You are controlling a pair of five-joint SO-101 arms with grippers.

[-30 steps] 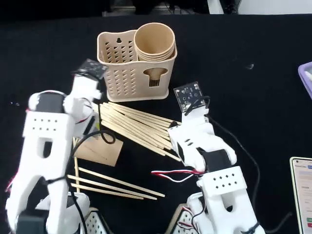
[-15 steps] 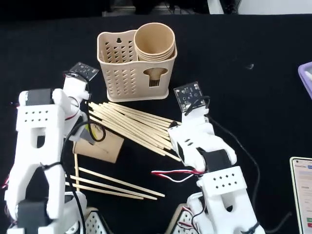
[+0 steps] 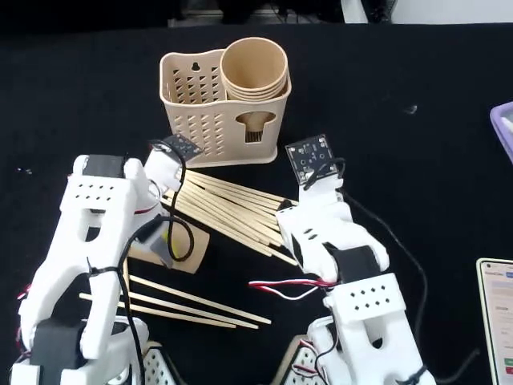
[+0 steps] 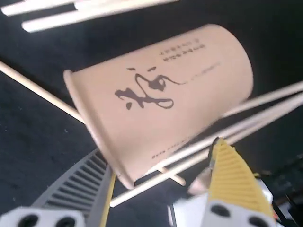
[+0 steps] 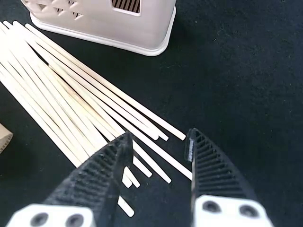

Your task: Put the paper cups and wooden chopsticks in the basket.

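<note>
A beige slotted basket (image 3: 200, 112) stands at the back of the black table, with stacked paper cups (image 3: 254, 68) in its right compartment. A fan of wooden chopsticks (image 3: 228, 210) lies in front of it, and a few loose chopsticks (image 3: 184, 305) lie nearer. One paper cup (image 4: 161, 99) lies on its side across chopsticks, partly hidden under the left arm as a tan patch (image 3: 188, 250). My left gripper (image 4: 165, 184) is open just short of that cup, a finger at each side. My right gripper (image 5: 156, 146) hangs open over the chopstick ends (image 5: 142, 165), holding nothing.
The basket's base (image 5: 142, 40) is close beyond the right gripper. A purple object (image 3: 503, 120) and a phone with a lit screen sit at the table's right edge. Red and white wires (image 3: 288, 286) loop by the right arm.
The left arm swung left, then back right toward the basket, its wrist now over the near end of the chopstick fan. The right arm has not moved.
</note>
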